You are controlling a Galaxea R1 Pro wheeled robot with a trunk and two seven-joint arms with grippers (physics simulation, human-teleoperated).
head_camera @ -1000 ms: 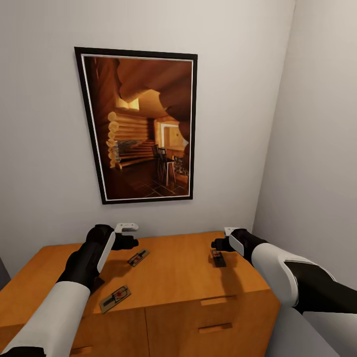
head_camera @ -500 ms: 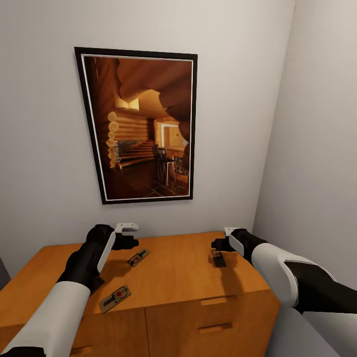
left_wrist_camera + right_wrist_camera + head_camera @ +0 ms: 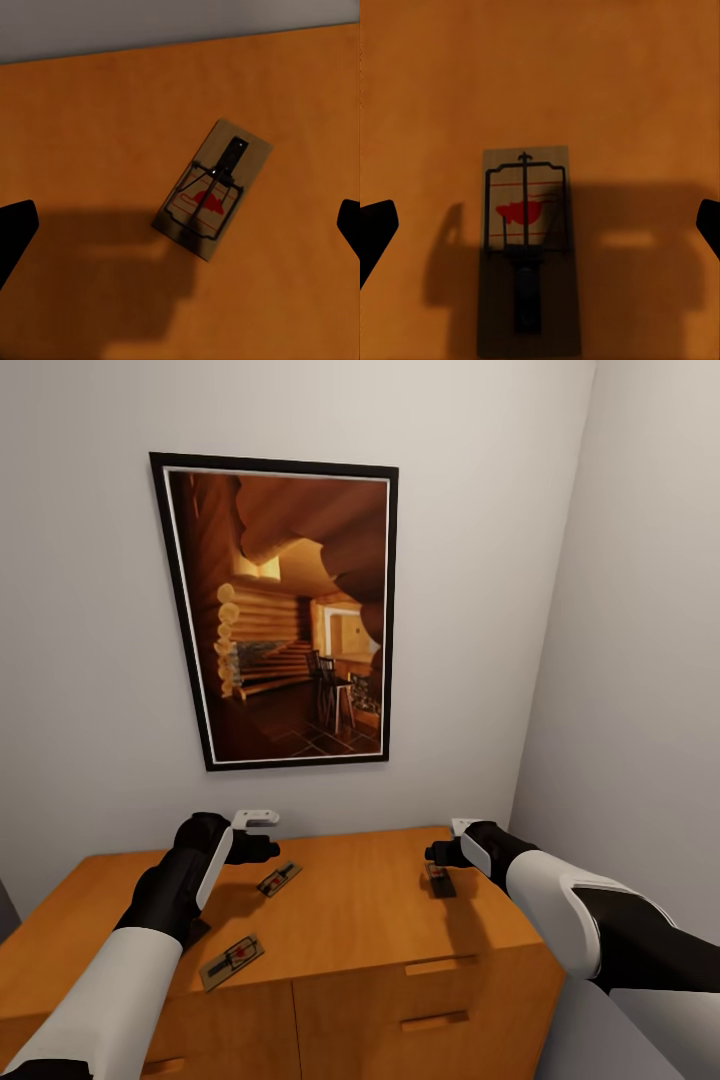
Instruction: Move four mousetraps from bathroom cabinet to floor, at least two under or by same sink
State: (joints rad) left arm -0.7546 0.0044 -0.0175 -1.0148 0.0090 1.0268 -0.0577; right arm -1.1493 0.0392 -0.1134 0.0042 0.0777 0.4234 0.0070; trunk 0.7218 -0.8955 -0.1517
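White walls and a framed picture of a log interior [image 3: 285, 615] are seen behind the orange-brown cabinet [image 3: 350, 920], on whose flat top four mousetraps are laid. The left gripper [image 3: 262, 834] is held spread wide above the back left mousetrap [image 3: 279, 880] [image 3: 212, 189], whose board is seen between the two dark fingertips [image 3: 15, 232] without being touched, while the front mousetrap [image 3: 232, 961] is left near the cabinet's front edge beside the left forearm. The right gripper [image 3: 440, 852] is likewise held wide apart over the right mousetrap [image 3: 439, 880] [image 3: 527, 251], with its fingertips [image 3: 376, 229] kept clear of the board.
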